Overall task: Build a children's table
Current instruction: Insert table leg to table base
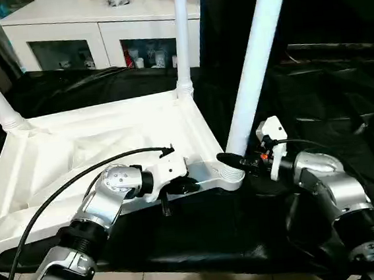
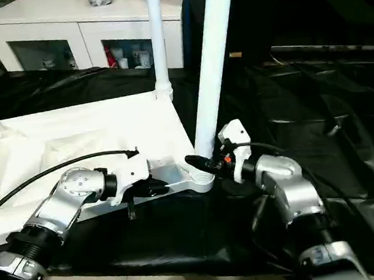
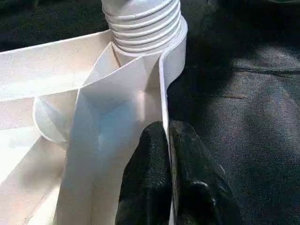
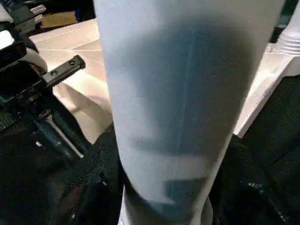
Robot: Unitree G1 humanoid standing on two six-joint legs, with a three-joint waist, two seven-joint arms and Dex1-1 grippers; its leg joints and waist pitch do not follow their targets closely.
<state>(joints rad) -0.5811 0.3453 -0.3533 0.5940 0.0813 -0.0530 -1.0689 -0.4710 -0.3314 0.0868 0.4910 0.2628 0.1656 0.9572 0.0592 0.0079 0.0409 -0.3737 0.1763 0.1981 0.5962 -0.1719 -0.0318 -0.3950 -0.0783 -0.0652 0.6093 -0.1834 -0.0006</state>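
Forearms of mine frame the near view. My left gripper [image 1: 185, 185] is clamped tight on the near edge wall of the tabletop [image 1: 56, 159], one finger on each side of the thin rim, as the left wrist view confirms. My right gripper [image 1: 232, 160] is closed about halfway around the base of the near leg [image 1: 255, 60], just above the threaded collar where it enters the corner socket [image 1: 229, 175].

Tabletop position: upside down on the black cloth [image 1: 342, 98], ribs up. Two further legs [image 1: 181, 34] stand in the far sockets; beyond them sits a white cabinet [image 1: 97, 29].

Step in hand, as I judge it: seating this third leg while I steady the top. The next move calls for turning the leg down square, without tilting it. One near-left corner appears unfilled.
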